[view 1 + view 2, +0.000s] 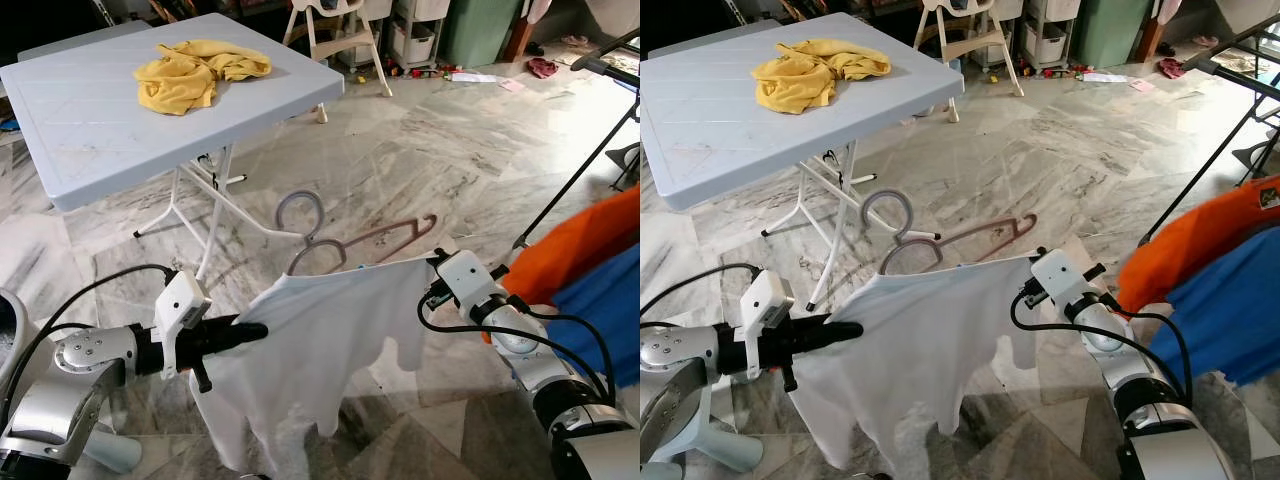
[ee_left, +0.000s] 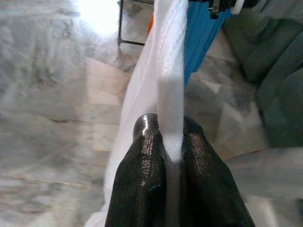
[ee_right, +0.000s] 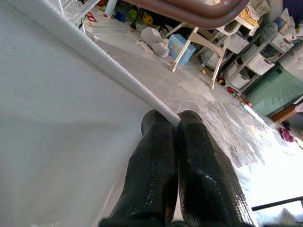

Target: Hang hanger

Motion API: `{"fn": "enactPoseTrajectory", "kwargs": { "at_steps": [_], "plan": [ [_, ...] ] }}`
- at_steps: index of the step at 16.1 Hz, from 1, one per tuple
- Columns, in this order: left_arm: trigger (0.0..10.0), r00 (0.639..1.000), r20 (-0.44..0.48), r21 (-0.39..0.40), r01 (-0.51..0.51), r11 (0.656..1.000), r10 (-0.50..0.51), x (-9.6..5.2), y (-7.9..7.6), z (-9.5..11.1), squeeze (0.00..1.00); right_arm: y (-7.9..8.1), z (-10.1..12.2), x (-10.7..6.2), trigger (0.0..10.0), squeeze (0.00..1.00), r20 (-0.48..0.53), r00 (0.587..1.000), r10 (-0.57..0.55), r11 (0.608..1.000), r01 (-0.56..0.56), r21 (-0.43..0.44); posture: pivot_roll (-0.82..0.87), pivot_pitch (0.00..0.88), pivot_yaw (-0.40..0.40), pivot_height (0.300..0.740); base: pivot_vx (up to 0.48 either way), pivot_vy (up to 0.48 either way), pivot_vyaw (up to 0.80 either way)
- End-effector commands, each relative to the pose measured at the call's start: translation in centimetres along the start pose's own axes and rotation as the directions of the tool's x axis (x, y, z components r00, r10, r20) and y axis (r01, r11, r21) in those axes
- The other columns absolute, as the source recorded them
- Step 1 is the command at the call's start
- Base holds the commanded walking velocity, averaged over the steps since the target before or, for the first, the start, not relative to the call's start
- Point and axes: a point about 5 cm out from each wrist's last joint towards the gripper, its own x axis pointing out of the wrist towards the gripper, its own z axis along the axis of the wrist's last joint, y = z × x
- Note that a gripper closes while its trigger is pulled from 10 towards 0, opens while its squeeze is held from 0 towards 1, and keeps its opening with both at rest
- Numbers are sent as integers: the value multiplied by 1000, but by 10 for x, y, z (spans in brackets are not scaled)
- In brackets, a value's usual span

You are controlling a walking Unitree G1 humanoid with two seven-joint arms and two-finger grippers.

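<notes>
A brown-pink plastic hanger (image 1: 375, 238) with a grey hook (image 1: 300, 210) is seen above the marble floor (image 1: 430, 150), just behind the top edge of a white T-shirt (image 1: 320, 350) that is stretched between the two grippers. Whether the hanger is inside the shirt or only beside it cannot be told; its hook points up and toward the folding table.

The shirt's left corner is pinched by the left gripper (image 1: 255, 330), whose two black fingers (image 2: 144, 156) are pressed together on a band of white fabric in the left wrist view. The shirt's right corner is held by the right gripper (image 1: 436, 262); in the right wrist view its fingers (image 3: 158, 142) are closed side by side on the hemmed edge of the cloth, with a curved bar of the hanger (image 3: 199, 12) seen above them. The rest of the shirt hangs down loosely between the arms.

Beyond the hanger, a pale blue folding table (image 1: 90, 130) on white legs is seen at the far left, with a crumpled yellow cloth (image 1: 195, 70) lying near its far edge. To the robot's right, an orange garment (image 1: 585, 245) and a blue garment (image 1: 600, 310) are draped over a black drying rack (image 1: 580, 170). A white chair (image 1: 335, 35) and storage drawers (image 1: 415, 35) stand at the far side of the room.
</notes>
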Motion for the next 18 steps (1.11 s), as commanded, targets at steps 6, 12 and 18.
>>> {"fn": "enactPoseTrajectory", "kwargs": {
  "at_steps": [6,12,18],
  "plan": [
    [0,998,-65,-96,18,995,-24,-8,-11,-23,0,-36,24,11,0,0,76,991,-111,989,117,-87,-10,91,26,740,0,0,0],
    [0,985,-112,-168,110,980,-130,-9,-25,-33,0,-44,45,20,0,0,156,980,-126,983,144,-114,-11,91,28,740,0,0,0],
    [0,967,-190,-162,138,977,-168,-10,-27,-42,0,-39,55,24,0,0,207,975,-82,992,99,-74,-13,93,32,740,0,0,0]
  ]
}}
